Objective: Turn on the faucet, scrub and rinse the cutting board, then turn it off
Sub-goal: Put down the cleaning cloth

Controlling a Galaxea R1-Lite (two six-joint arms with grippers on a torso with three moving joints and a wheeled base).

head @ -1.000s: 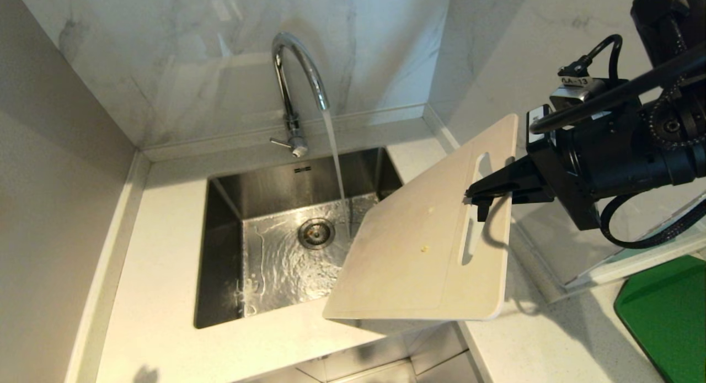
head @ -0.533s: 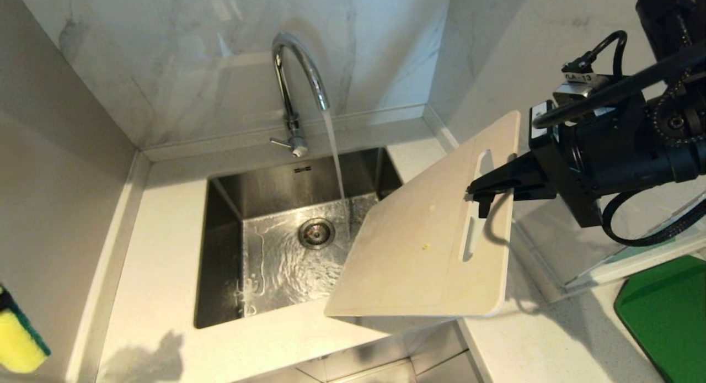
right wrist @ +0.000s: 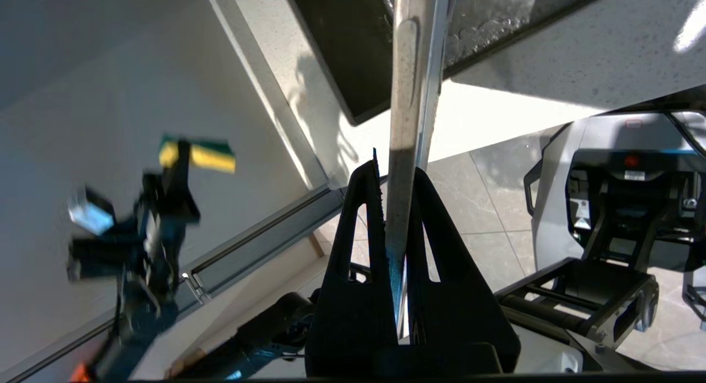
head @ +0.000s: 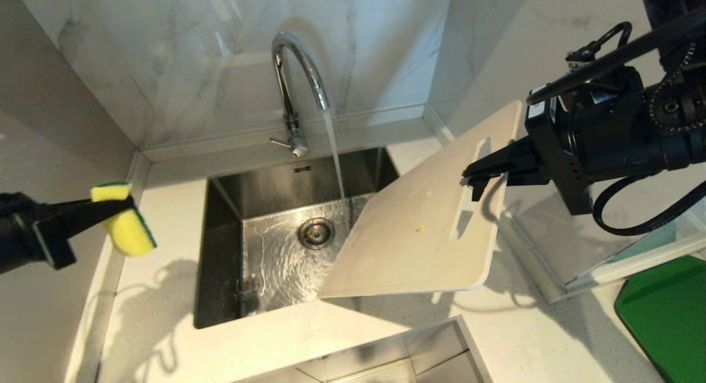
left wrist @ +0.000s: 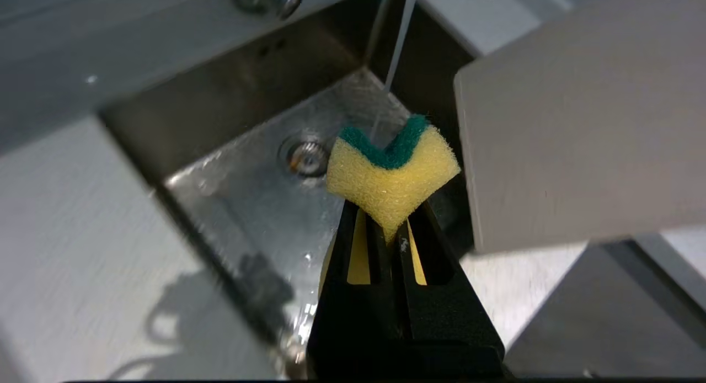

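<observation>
Left claw (head: 113, 209) pinched tight on yellow sponge (head: 126, 225), right claw (head: 479, 176) clamping cutting board (head: 408, 245) edge — tilted beside faucet (head: 292, 90) stream.

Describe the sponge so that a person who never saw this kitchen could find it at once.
Start at the steel sink under the running faucet. To its left, above the pale counter, the left gripper is shut on the sponge, pinched into a fold. It is the only small yellow thing with a dark green scrubbing layer; the cutting board opposite, held by the right gripper, is large and cream.
</observation>
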